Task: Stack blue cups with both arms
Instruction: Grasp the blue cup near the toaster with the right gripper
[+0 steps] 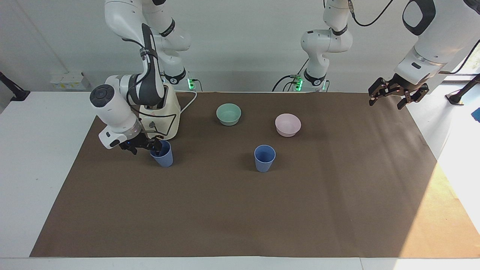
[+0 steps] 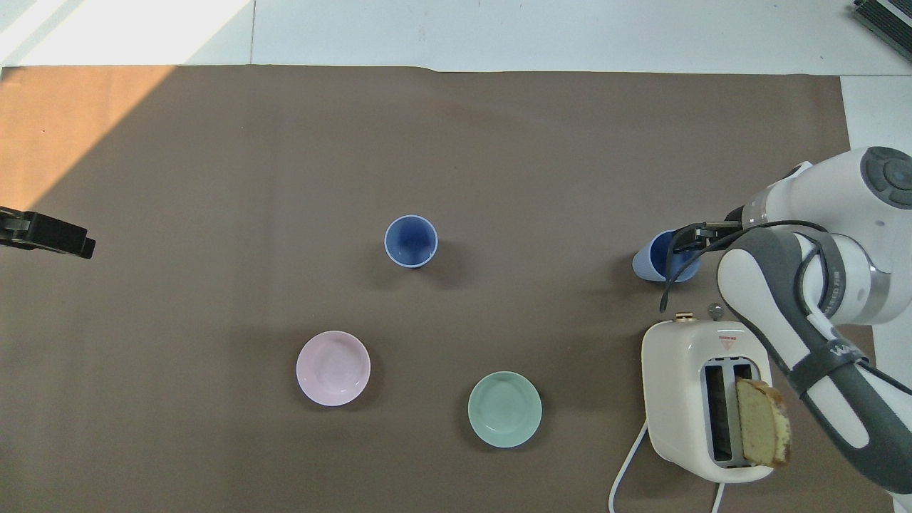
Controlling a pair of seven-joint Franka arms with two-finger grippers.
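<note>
The right end effector (image 1: 155, 145) sat at the rim of one blue cup (image 1: 162, 156), which stood upright on the brown mat (image 1: 240, 210) just beside the toaster (image 1: 162, 112), toward the right arm's end of the worktop; one finger reached inside the cup's mouth and the other lay outside its wall, the jaws apart and not clamped on it. The second blue cup (image 1: 264, 158) stood upright near the middle of the mat, well apart from the first. The left end effector (image 1: 392, 94) hung in the air over the mat's edge at the left arm's end, its fingers spread and empty, waiting. A mint-green bowl (image 1: 228, 113) and a pale pink bowl (image 1: 287, 124) sat nearer to the robots than the second cup. The toaster, cream and rounded, held a slice of bread (image 2: 762, 432) in one slot. Both cups were smooth, tapered and handleless, with thin pale rims
</note>
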